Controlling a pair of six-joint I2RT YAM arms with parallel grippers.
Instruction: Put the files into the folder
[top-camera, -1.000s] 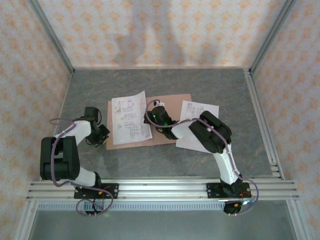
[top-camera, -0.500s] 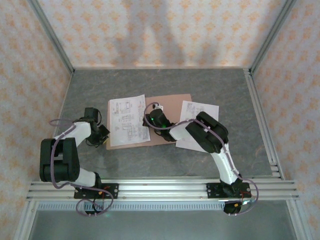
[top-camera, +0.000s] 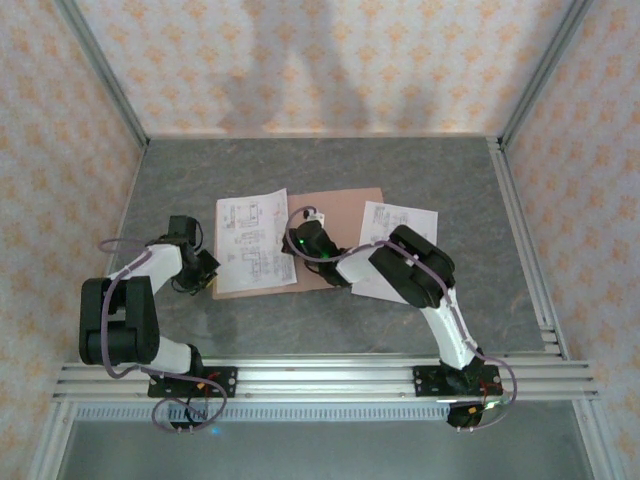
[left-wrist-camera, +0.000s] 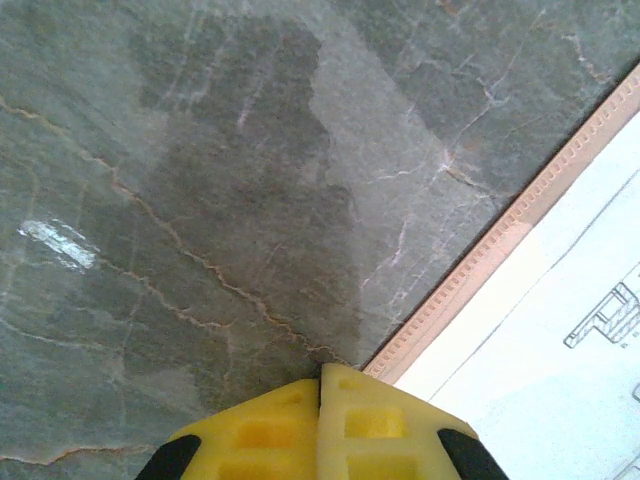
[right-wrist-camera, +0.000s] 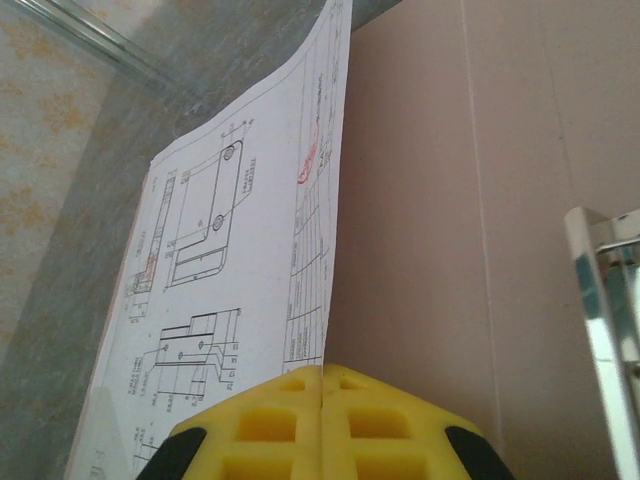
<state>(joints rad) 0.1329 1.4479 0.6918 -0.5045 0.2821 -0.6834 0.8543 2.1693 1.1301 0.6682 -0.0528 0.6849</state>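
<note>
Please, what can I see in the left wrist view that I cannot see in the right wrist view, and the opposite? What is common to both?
Left wrist view: the left gripper, shut, its tips at the ribbed outer edge of the folder, where it meets the table.
Right wrist view: the right gripper, shut, at the edge of the printed sheet; a red stamp on that sheet; a shiny metal part at the right; the patterned wall.
Both: the salmon folder with a printed sheet lying on it, and grey table.
</note>
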